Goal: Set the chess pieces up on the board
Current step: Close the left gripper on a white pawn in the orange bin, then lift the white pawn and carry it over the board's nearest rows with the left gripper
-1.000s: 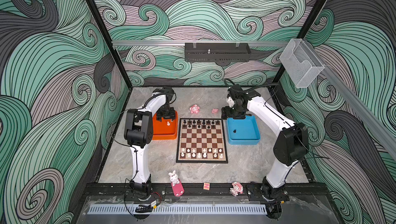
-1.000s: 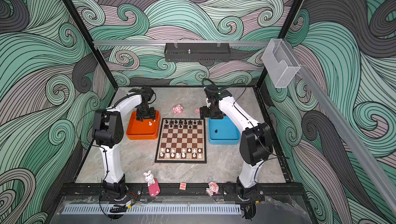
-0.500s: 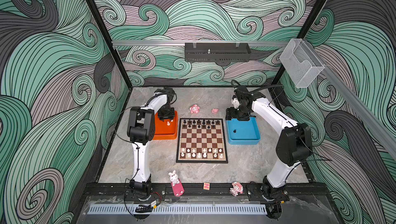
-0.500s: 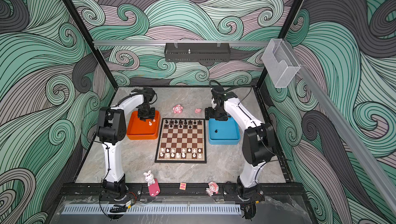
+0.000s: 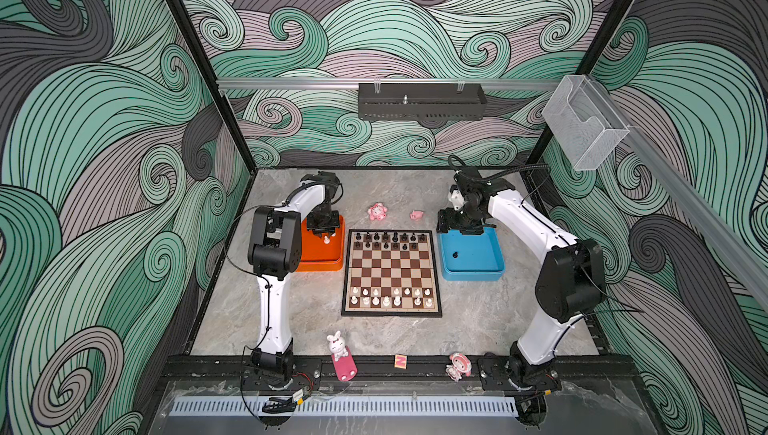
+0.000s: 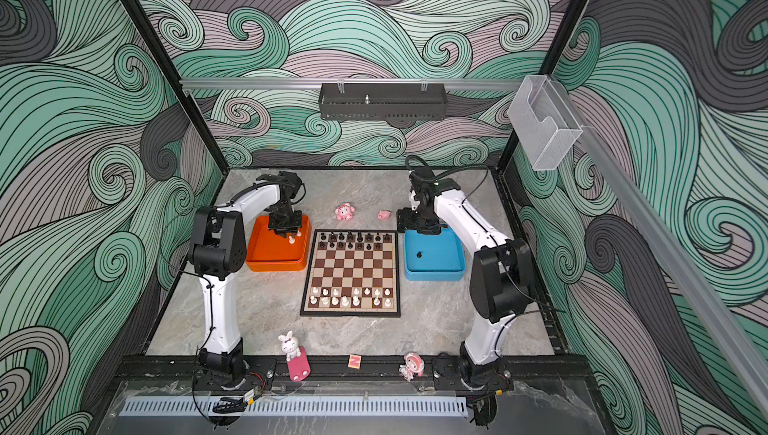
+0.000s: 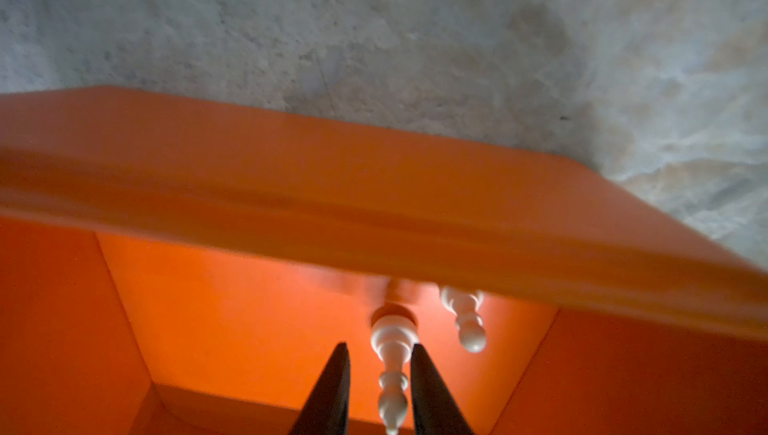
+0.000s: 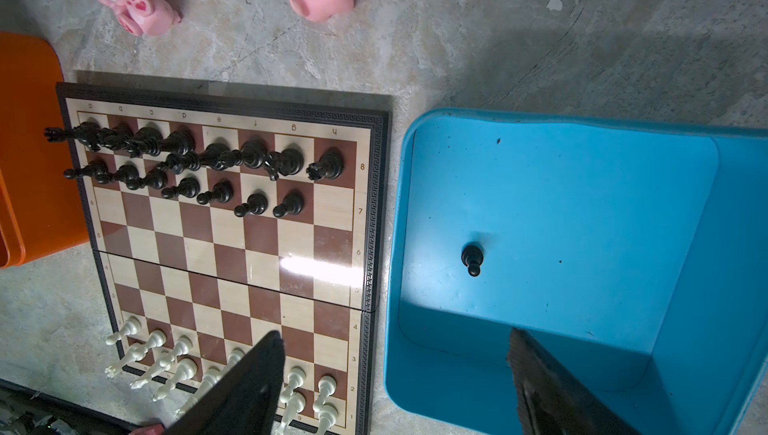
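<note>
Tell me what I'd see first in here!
First, the swirly green and grey walls all around. In the middle of the grey stone table lies the brown and cream square chessboard, with an orange plastic tray on its left and a blue plastic tray on its right. The white left robot arm leans over the orange one, the white right robot arm over the blue.
</note>
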`<state>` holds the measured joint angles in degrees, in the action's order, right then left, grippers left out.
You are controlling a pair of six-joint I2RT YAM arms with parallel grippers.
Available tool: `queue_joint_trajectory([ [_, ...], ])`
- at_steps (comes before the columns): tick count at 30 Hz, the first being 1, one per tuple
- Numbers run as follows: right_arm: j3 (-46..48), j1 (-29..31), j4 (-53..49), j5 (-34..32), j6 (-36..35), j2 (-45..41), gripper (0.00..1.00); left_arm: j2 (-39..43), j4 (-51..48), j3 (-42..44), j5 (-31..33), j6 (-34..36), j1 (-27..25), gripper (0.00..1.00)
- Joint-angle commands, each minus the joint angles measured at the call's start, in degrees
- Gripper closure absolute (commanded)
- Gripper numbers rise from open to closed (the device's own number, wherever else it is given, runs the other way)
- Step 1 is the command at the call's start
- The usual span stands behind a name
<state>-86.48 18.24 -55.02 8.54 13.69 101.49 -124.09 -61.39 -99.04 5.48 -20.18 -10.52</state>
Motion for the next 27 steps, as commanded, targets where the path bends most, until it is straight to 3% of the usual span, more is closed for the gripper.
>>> queue_joint_trajectory([
  [1, 0.16, -0.35, 0.14, 0.39, -0.60, 0.64, 0.15, -0.63, -0.11, 0.25, -0.51, -0.50, 0.29, 0.71],
  [18, 0.32, -0.51, 0.17, 0.08, -0.60, 0.49, 0.15, -0.29, -0.25, 0.52, -0.90, -0.38, 0.05, 0.84],
  [27, 0.33, -0.56, 0.02, 0.38, -0.36, -1.02, 0.15, 6.46, -5.42, -0.62, 0.67, 1.24, -1.62, 0.86],
])
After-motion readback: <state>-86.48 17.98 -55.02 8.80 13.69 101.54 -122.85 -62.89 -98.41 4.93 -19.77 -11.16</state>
